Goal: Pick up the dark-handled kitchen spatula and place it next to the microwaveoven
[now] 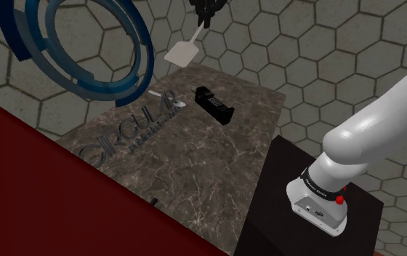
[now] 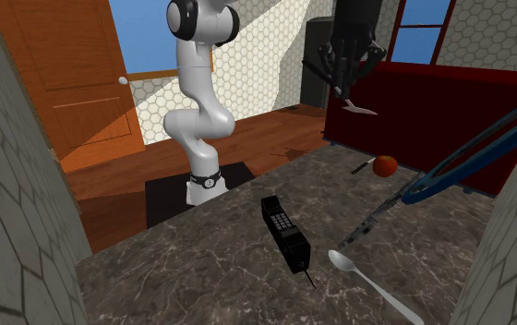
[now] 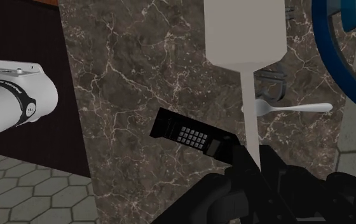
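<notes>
Black gripper (image 3: 254, 167) fingers (image 3: 277, 177) pinch the pale spatula (image 3: 243, 32) by its handle, blade projecting beyond them, high above the marble table (image 3: 138, 76) and keypad handset (image 3: 186, 133), evidently to carry it clear.

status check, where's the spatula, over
Gripper jaws shut on spatula. It hangs aloft, blade down, clear of the marble table. On the table beneath, black handset; blue ring nearby.
</notes>
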Tool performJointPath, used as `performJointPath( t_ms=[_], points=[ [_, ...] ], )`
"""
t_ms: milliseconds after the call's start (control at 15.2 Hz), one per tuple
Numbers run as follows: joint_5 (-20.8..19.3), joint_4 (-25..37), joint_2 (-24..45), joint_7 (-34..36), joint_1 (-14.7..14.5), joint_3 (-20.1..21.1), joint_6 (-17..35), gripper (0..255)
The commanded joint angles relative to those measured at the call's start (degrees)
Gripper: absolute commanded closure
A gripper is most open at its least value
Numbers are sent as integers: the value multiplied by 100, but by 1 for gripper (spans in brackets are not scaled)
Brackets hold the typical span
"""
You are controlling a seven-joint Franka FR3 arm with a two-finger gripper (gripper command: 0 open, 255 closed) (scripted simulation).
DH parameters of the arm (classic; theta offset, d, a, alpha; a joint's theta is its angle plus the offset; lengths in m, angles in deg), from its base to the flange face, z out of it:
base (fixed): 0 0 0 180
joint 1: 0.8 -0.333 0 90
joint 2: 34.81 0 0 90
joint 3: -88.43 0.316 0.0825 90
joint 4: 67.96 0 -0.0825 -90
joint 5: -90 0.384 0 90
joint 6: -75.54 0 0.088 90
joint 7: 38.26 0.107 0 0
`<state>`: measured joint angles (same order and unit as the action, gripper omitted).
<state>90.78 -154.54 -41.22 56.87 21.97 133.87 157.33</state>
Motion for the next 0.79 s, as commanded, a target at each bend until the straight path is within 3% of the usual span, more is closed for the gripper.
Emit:
performJointPath(
  t_ms=[0, 726],
  points=[
    [-77, 274, 112, 57, -12, 48, -198, 255],
    [-810, 2009, 1047, 500, -338, 421, -1333, 255]
  ],
)
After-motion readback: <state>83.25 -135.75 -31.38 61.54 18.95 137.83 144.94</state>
